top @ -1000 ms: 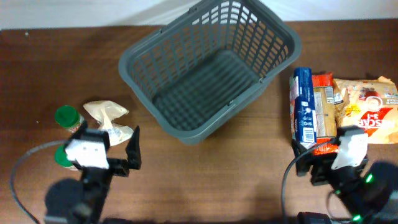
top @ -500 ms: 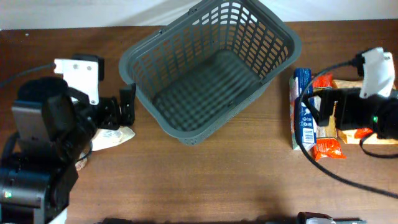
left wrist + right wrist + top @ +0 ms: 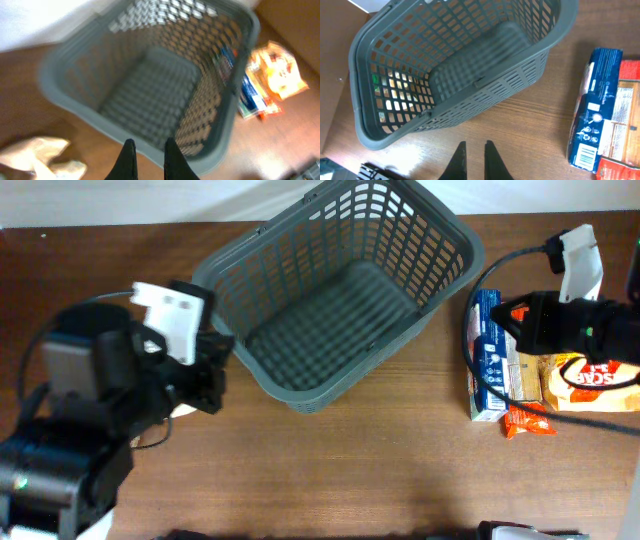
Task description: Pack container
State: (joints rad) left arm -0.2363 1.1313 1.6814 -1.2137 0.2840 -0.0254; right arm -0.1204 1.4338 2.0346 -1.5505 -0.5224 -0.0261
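The container (image 3: 470, 252), a large dark grey lattice basket, stands empty at the back middle of the table, turned at an angle. My left gripper (image 3: 214, 370) hovers just off its left front corner. In the left wrist view the gripper (image 3: 149, 142) is shut with nothing between its fingers, and it points over the basket's near rim (image 3: 50, 85). My right gripper (image 3: 500, 320) hangs above the groceries on the right. In the right wrist view the gripper (image 3: 476, 144) is shut and empty over bare wood, with the basket (image 3: 560, 30) ahead of it.
A blue box (image 3: 487, 355) lies beside orange packets (image 3: 525, 420) and a snack bag (image 3: 600, 370) at the right. The blue box (image 3: 595, 125) also shows in the right wrist view. A cream bag (image 3: 35, 155) lies left of the basket, mostly under my left arm.
Both arms have swung up from the front edge toward the basket, the left one now at its left corner. Both grippers have gone from open to shut.
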